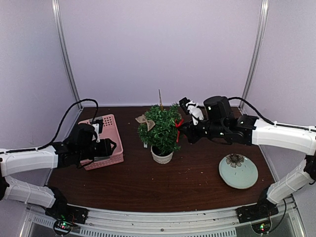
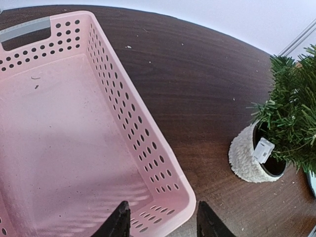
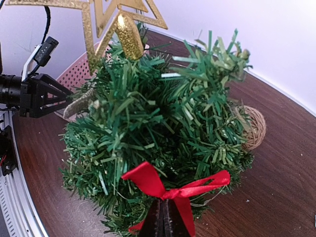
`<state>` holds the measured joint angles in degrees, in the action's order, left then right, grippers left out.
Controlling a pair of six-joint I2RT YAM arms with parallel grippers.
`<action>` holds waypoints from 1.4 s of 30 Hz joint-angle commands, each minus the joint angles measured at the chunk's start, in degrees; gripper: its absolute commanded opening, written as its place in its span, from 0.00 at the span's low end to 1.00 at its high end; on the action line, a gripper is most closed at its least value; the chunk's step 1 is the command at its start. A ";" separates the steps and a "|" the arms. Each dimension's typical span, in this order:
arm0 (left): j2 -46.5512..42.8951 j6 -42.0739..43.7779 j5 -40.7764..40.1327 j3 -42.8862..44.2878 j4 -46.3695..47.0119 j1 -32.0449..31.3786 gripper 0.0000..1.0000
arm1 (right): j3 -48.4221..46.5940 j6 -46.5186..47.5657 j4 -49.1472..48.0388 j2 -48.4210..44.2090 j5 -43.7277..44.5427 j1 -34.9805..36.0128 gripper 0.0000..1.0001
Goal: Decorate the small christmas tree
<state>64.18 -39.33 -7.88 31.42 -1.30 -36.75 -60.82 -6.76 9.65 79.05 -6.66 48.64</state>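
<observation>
Dark wooden table (image 1: 187,182), pale walls (image 1: 158,49) all round. At the right gripper (image 3: 164,217): pinched tight on a red bow (image 3: 148,178), with the small christmas tree (image 1: 160,129) directly ahead, bow against its foliage. At the left gripper (image 2: 159,222): half spread, holding nothing, over a pink basket (image 2: 163,168) corner.

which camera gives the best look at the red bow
Right wrist: the red bow is close up, loops and tails clear against the tree, pinched by the right gripper. The top view shows it only as a small red sliver at the tree's edge. Left wrist misses it.
</observation>
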 commanded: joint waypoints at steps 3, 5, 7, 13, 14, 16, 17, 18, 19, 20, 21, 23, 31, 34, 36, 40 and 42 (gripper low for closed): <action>1.14 0.59 0.62 1.71 3.25 0.54 0.45 | -1.11 2.45 1.64 -5.85 0.98 -1.52 0.00; 1.43 0.56 0.67 1.80 3.55 0.54 0.45 | -1.58 2.99 1.78 -6.13 0.84 -2.21 0.00; 1.71 0.44 0.91 1.88 3.75 0.54 0.45 | -2.73 3.43 1.73 -5.60 0.34 -2.96 0.00; 1.62 0.48 0.78 1.98 3.70 0.59 0.45 | -5.80 3.89 -0.16 -2.08 -2.01 -4.20 0.00; 1.57 0.49 0.76 1.98 3.63 0.55 0.45 | -6.11 3.75 -0.91 -1.54 -2.48 -4.34 0.00; 1.45 0.48 0.68 1.89 3.44 0.54 0.45 | -6.87 3.44 -1.65 -0.11 -3.56 -4.44 0.00; 1.40 0.44 0.61 1.85 3.34 0.55 0.45 | -7.28 3.38 -1.65 0.64 -4.20 -4.43 0.00; 1.37 0.47 0.59 1.81 3.32 0.54 0.45 | -7.33 3.30 -1.72 1.52 -4.99 -4.43 0.00; 1.36 0.48 0.51 1.80 3.32 0.54 0.45 | -7.19 3.20 -1.95 2.07 -5.58 -4.43 0.00; 1.37 0.53 0.48 1.80 3.32 0.62 0.45 | -7.07 3.21 -1.92 2.62 -6.31 -4.43 0.00; 1.38 0.56 0.49 1.80 3.26 0.63 0.45 | -7.04 3.31 -1.62 3.13 -6.94 -4.43 0.00; 1.32 0.49 0.50 1.80 3.30 0.71 0.45 | -7.16 3.58 -0.51 3.98 -8.04 -4.43 0.00; 1.66 0.40 0.93 1.63 3.54 1.02 0.45 | -8.31 5.26 3.20 5.58 -8.22 -4.45 0.01; 1.76 0.40 1.02 1.63 3.67 1.13 0.45 | -8.91 5.35 3.57 5.22 -8.21 -4.44 0.10; 1.78 0.40 1.10 1.63 3.74 1.16 0.45 | -9.17 5.48 3.75 4.65 -7.79 -4.47 0.15; 1.65 0.37 1.07 1.56 3.67 1.16 0.45 | -9.67 5.62 4.56 3.46 -7.03 -4.48 0.23; 1.62 0.31 1.02 1.63 3.59 1.16 0.45 | -9.59 5.67 4.82 2.87 -6.49 -4.44 0.26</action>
<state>65.69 -39.35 -7.25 31.62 -0.05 -36.05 -68.64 -1.41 13.50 84.12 -14.13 44.58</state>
